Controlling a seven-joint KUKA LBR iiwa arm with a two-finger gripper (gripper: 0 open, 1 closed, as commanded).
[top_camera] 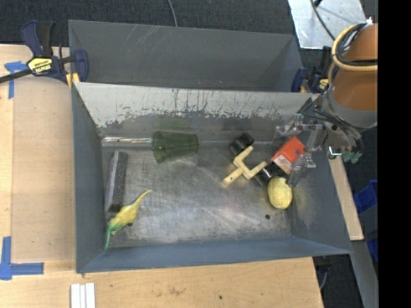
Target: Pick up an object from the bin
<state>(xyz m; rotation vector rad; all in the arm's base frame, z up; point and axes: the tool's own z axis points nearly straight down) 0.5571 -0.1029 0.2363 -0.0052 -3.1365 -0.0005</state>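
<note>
Rightward in the bin (192, 218), pincer (300, 167), its state unclear, beside orange block (287, 152), yellow lemon (280, 194), tan wooden cross (243, 170).

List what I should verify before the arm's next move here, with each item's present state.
1. Gripper is inside the bin, at its right end: ok.
2. Yellow ball just below the gripper lies uncovered: ok.
3. Red block at the gripper, held or merely lying there: cannot tell.
4. Tan cross and black part crowd the gripper's left and may get bumped: not ok.
5. Clearance to the bin's right wall: cannot tell.
6. Green cup, dinosaur and grey bar lie well away on the left: ok.
</note>
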